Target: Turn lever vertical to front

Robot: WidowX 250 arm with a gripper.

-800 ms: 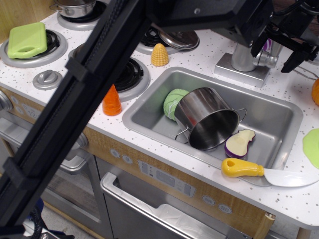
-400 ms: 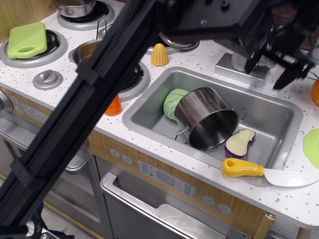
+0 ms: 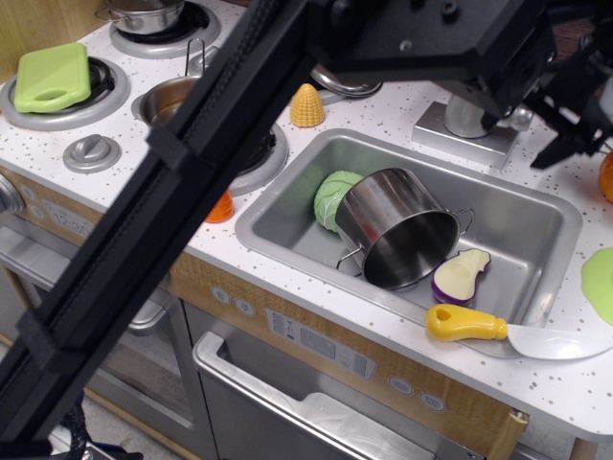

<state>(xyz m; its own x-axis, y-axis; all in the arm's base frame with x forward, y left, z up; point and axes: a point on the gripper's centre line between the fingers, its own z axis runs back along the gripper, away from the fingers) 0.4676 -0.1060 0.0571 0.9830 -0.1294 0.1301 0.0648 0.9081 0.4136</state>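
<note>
The lever (image 3: 520, 117) shows only as a short silver-grey rounded stub at the right side of the thick grey faucet post (image 3: 466, 117). The post stands on a rectangular base (image 3: 450, 133) behind the sink. My black gripper (image 3: 548, 120) hangs just right of the lever at the top right. Its fingers are spread, and one dark fingertip (image 3: 558, 149) points down towards the counter. The fingers hold nothing and look just clear of the lever. My arm's black body covers the top of the post and most of the gripper.
The sink (image 3: 546, 206) holds a tipped steel pot (image 3: 402, 230), a green cabbage (image 3: 330, 196) and an eggplant slice (image 3: 460, 276). A yellow-handled knife (image 3: 469, 324) lies on its front rim. Corn (image 3: 306, 105), a carrot (image 3: 218, 206) and a green board (image 3: 53, 77) sit left. My arm crosses the view.
The gripper stood around the lever, which projected right, then swept down over it. It now sits further right and the lever's end shows again, shorter and nearer the post.
</note>
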